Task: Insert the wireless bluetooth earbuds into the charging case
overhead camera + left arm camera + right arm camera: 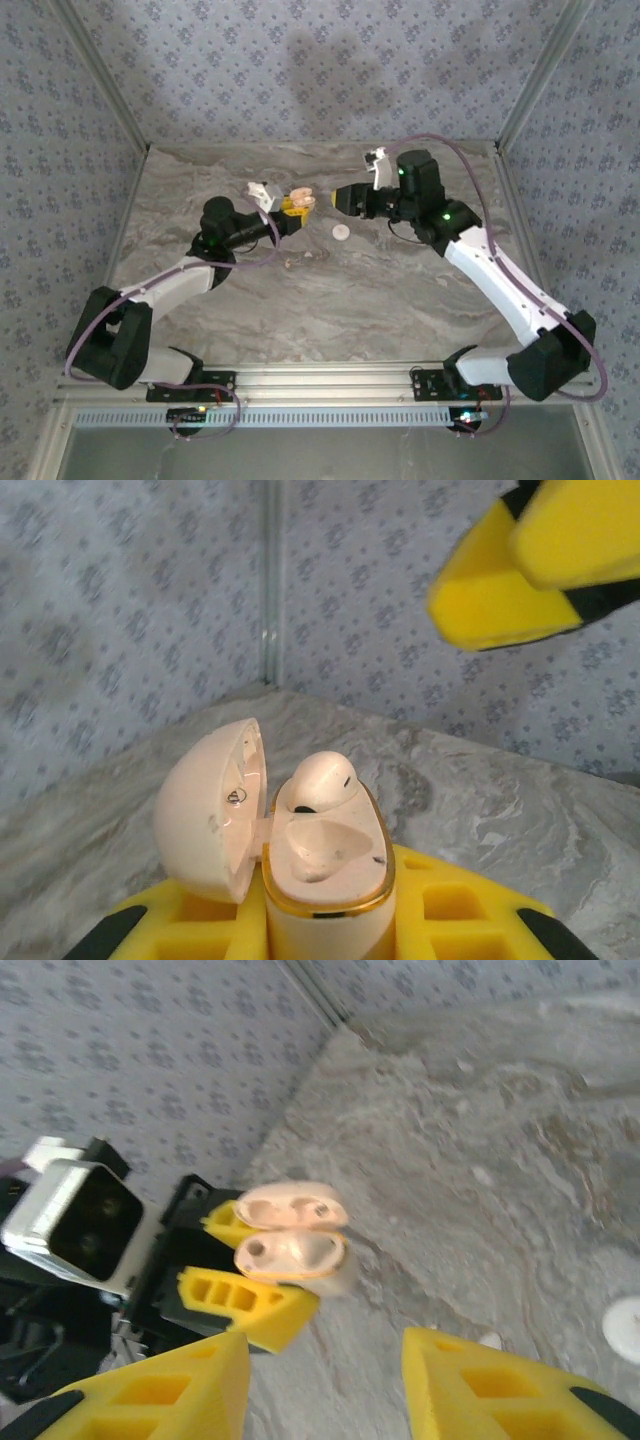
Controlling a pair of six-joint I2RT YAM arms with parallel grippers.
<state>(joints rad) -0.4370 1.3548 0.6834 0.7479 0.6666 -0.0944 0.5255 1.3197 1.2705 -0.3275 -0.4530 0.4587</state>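
Observation:
My left gripper [290, 208] is shut on the base of the tan charging case [325, 865] and holds it above the table with its lid [210, 810] swung open to the left. One white earbud [320, 780] sits in the far slot; the near slot is an empty hollow. My right gripper [343, 199] hovers just right of the case, and its yellow fingers [510, 580] show at the top right of the left wrist view. In the right wrist view the right gripper [325, 1385] is open with nothing between its fingers, and the case [295, 1250] lies beyond them.
A small white rounded piece [341, 232] lies on the marble table [400, 300] below the two grippers, also at the right edge as a white piece [625, 1325]; I cannot tell whether it is an earbud. A smaller white bit [300, 258] lies nearer the left arm. Patterned walls enclose the table.

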